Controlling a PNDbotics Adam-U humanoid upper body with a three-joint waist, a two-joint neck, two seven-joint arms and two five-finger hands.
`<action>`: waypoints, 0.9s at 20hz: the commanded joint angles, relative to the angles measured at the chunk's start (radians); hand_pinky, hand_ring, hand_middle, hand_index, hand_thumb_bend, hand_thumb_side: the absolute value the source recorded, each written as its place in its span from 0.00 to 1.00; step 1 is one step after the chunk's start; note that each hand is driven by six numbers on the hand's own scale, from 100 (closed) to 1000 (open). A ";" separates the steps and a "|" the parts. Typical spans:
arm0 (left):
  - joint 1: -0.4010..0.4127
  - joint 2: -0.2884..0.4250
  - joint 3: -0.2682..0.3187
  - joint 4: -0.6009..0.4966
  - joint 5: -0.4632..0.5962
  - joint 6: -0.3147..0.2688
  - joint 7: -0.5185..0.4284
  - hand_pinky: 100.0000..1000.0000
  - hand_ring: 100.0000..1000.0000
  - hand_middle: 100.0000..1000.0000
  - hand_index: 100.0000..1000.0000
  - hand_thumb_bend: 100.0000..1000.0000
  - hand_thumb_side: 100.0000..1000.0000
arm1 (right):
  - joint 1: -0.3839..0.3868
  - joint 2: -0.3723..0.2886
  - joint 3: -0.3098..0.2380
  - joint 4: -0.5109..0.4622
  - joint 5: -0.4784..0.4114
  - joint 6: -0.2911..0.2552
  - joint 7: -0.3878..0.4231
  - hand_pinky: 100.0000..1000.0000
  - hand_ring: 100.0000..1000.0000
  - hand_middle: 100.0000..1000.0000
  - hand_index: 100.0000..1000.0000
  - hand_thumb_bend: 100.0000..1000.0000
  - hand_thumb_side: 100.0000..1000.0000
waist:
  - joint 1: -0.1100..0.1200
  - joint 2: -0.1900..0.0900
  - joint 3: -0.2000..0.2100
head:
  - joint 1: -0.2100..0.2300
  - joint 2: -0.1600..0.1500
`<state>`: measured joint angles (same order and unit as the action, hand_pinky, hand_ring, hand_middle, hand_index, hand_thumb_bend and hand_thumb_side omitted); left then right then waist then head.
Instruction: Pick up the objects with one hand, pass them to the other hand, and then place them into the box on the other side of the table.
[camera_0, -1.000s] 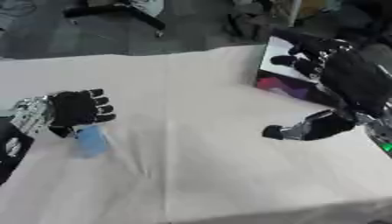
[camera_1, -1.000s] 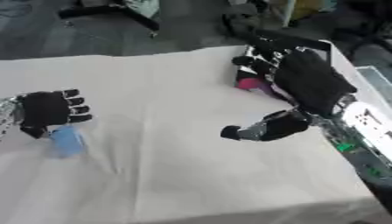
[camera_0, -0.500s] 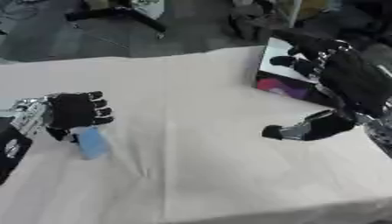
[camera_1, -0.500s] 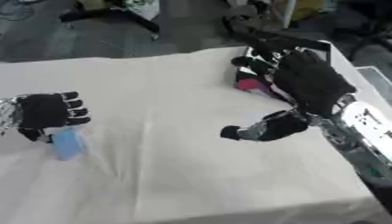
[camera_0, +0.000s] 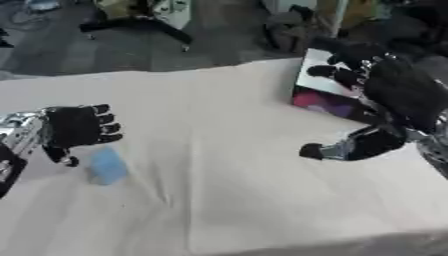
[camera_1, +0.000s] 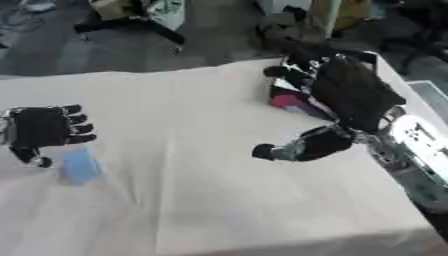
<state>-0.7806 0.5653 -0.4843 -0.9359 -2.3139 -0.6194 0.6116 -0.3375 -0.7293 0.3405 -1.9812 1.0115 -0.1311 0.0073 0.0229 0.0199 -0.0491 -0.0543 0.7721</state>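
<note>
A pale blue object (camera_0: 108, 166), small, flat and too blurred to identify, lies on the white-covered desk (camera_0: 219, 150) near its left edge. Just above it hovers the left hand (camera_0: 77, 127), fingers spread apart and holding nothing; a second ago that hand stood right over the object. The right hand (camera_0: 385, 100), also spread open and empty, hangs at the right, partly hiding the box (camera_0: 328, 92) with pink on its outer side at the far right edge.

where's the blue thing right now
The blue thing lies on the white table at its left side, just below the open left hand, far from the box.
</note>
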 joint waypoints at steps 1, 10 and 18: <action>-0.012 0.032 -0.023 -0.026 0.010 -0.288 0.295 0.74 0.73 0.74 0.91 0.55 0.46 | -0.011 -0.033 -0.009 -0.019 -0.008 -0.005 0.006 0.81 0.73 1.00 0.82 0.66 0.99 | -0.003 -0.017 0.001 | 0.002 -0.002; -0.001 0.031 -0.075 -0.040 -0.007 -0.288 0.295 0.73 0.72 0.73 0.90 0.50 0.43 | -0.014 -0.036 -0.011 -0.019 -0.012 -0.010 0.011 0.82 0.73 1.00 0.82 0.66 1.00 | -0.003 -0.020 0.003 | 0.006 -0.002; -0.002 0.018 -0.103 -0.031 0.022 -0.288 0.295 0.72 0.70 0.69 0.88 0.37 0.36 | -0.015 -0.036 -0.010 -0.019 -0.014 -0.013 0.014 0.82 0.73 1.00 0.82 0.66 1.00 | -0.003 -0.023 0.000 | 0.009 -0.002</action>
<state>-0.7642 0.5638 -0.5869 -0.9608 -2.3029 -0.6194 0.6116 -0.3385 -0.7348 0.3405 -1.9812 1.0052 -0.1423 0.0193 0.0221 0.0136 -0.0482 -0.0485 0.7721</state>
